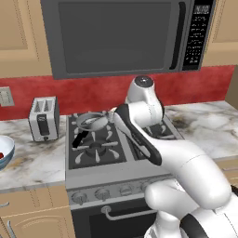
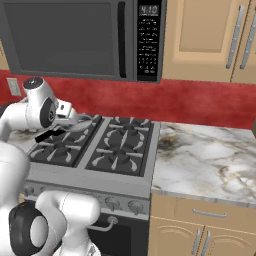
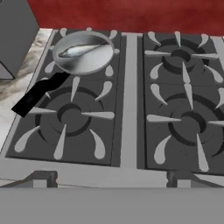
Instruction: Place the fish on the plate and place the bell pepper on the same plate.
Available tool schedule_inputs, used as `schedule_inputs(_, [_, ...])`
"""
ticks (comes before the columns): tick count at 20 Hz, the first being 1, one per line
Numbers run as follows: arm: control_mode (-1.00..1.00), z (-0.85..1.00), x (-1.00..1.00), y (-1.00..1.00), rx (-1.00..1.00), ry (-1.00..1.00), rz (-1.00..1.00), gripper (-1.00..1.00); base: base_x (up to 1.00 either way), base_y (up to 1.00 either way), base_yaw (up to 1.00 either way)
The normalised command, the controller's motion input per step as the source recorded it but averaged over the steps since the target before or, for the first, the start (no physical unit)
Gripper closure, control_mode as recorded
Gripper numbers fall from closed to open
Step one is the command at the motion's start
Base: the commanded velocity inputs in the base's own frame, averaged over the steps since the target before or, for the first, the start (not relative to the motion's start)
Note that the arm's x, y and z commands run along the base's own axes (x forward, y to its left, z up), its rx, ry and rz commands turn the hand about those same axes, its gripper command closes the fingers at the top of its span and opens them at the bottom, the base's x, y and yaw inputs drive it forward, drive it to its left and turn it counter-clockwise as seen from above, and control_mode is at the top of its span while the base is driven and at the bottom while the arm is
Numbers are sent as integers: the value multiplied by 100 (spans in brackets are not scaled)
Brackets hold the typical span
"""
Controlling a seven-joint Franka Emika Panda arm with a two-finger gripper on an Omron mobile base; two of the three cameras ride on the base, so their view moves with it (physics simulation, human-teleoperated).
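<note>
A: Where is the fish [image 3: 83, 49]?

B: It lies in the grey frying pan [image 3: 83, 54], which sits on the back left burner of the stove [image 3: 131, 100]. The pan's black handle [image 3: 37, 94] points toward the stove's front left corner, out over the front left burner.

A: And the bell pepper?

B: Something red [image 1: 1, 155] shows inside the blue-tinted bowl [image 1: 4, 157] at the far left end of the marble counter [image 1: 32, 160], cut by the picture's edge; too little shows to name it with certainty.

A: What stands near it?

B: A silver toaster [image 1: 43, 118] against the red back wall, between the bowl and the stove's left edge.

A: The gripper?

B: The arm [image 1: 153, 139] reaches up over the stove top, its wrist above the back burners beside the pan. The fingertips are wide apart, so the jaws stand open.

A: Any writing?

B: The microwave [image 2: 80, 37] above the stove has a clock display reading about 4:10, somewhat blurred. Its keypad labels are too small to read. The oven knobs [image 1: 102, 194] carry no legible marks.
</note>
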Motion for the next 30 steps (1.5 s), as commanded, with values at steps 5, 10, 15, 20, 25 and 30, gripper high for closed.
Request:
schedule_inputs(5, [-100,-25,39,37,0,-5,0,-100,0,0,0])
schedule_inputs(10, [-100,-20,47,22,3,-1,0,-100,0,0,0])
schedule_inputs(15, [-100,-21,45,21,5,0,-4,-100,0,0,0])
schedule_inputs(20, [-100,-19,44,21,7,-1,-9,-100,0,0,0])
schedule_inputs(25, [-100,-15,45,14,4,0,-6,-100,0,0,0])
schedule_inputs(30, [-100,-9,40,17,2,0,-2,-100,0,0,0])
